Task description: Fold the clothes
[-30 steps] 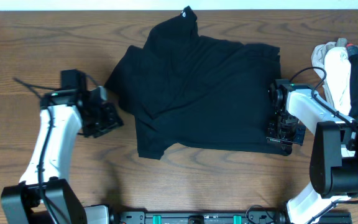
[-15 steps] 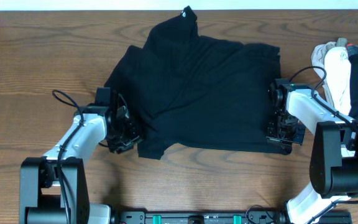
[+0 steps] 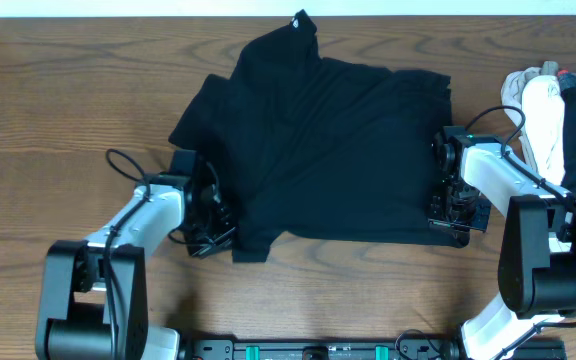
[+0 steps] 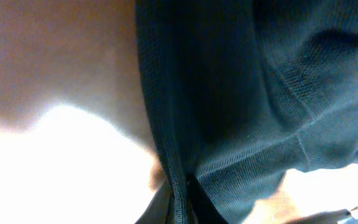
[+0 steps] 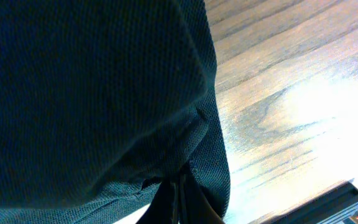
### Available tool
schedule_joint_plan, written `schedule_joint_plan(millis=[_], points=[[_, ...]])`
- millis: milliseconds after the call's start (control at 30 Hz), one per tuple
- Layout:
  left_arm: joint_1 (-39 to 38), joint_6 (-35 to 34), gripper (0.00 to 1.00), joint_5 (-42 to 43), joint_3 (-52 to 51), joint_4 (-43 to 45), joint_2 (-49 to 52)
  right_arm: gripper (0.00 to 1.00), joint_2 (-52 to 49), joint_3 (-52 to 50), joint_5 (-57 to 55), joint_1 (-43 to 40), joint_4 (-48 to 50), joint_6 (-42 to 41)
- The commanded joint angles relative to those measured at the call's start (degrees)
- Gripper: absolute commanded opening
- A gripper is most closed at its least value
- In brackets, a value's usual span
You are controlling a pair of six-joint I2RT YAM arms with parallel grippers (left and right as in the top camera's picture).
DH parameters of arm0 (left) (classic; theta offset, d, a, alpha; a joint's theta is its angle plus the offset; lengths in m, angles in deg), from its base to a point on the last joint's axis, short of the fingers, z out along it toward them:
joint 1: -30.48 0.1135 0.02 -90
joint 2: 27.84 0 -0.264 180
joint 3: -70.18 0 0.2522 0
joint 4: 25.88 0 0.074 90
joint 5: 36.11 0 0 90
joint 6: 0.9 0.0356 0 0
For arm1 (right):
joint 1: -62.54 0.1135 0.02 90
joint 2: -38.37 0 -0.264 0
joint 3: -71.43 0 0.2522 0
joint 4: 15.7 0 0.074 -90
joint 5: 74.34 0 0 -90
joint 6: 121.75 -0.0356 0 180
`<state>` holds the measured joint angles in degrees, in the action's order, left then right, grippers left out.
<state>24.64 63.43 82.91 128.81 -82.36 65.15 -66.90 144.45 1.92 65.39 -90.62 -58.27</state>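
The clothes [image 3: 318, 150], a single black soft short-sleeved shirt with a collar, lie spread and rumpled on the brown wooden table [image 3: 48, 90], collar toward the left edge. At the shirt's near left corner the left tool [image 3: 213, 222] sits low against the table. Its wrist view shows the knit edge drawn into a narrow pinch, so it looks closed on the cloth. At the near right corner the right tool [image 3: 453, 212] likewise looks closed on the hem, with fabric gathering into its tips. The shirt looks thin, light and limp, so it will probably sag between holds and slide easily over the wood. It is best taken at seamed edges and corners, with both sides lifted together. A heap of cream and dark garments [image 3: 553, 100] lies just beyond the right arm.
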Motion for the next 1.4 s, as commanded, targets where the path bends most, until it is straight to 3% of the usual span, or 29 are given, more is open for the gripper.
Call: schedule_joint_plan(millis=[0,300,533,600,633,767,967,1067,1233,1367], points=[[2.36,2.08,0.06,-3.74,4.55,-5.88,-3.96,0.01,-0.46,0.74,-0.85,-0.22,0.31,0.48],[3.65,2.49,0.06,-6.14,6.43,-19.34,-12.41,0.01,-0.46,0.74,-0.85,-0.39,0.39,0.48],[3.63,2.49,0.08,-6.16,6.43,-20.22,-13.38,0.01,-0.46,0.74,-0.87,-0.46,0.37,0.50],[3.63,2.49,0.42,-6.14,6.40,-20.17,-13.38,0.01,-0.46,0.74,-0.85,-0.52,0.42,0.90],[3.63,2.54,0.50,-6.19,6.25,-20.00,-13.33,0.01,-0.46,0.74,-0.87,-0.61,0.46,0.90],[3.63,2.47,0.64,-6.38,4.85,-19.78,-13.27,0.01,-0.46,0.74,-0.85,-0.63,0.52,0.90],[3.65,-0.57,0.66,-6.64,-1.86,-14.14,-13.25,0.01,-0.46,0.74,-0.85,-0.66,0.55,0.90],[3.65,-4.31,0.66,-7.74,-6.27,-5.97,-13.07,0.01,-0.46,0.74,-0.85,-0.66,0.59,0.90],[3.69,-7.89,0.61,-9.01,-10.47,-0.26,-10.93,0.01,-0.46,0.74,-0.83,-0.66,0.42,1.09],[3.69,-7.39,0.18,-8.74,-10.99,0.11,-8.72,0.01,-0.46,0.74,-0.83,-0.66,0.44,1.31]])
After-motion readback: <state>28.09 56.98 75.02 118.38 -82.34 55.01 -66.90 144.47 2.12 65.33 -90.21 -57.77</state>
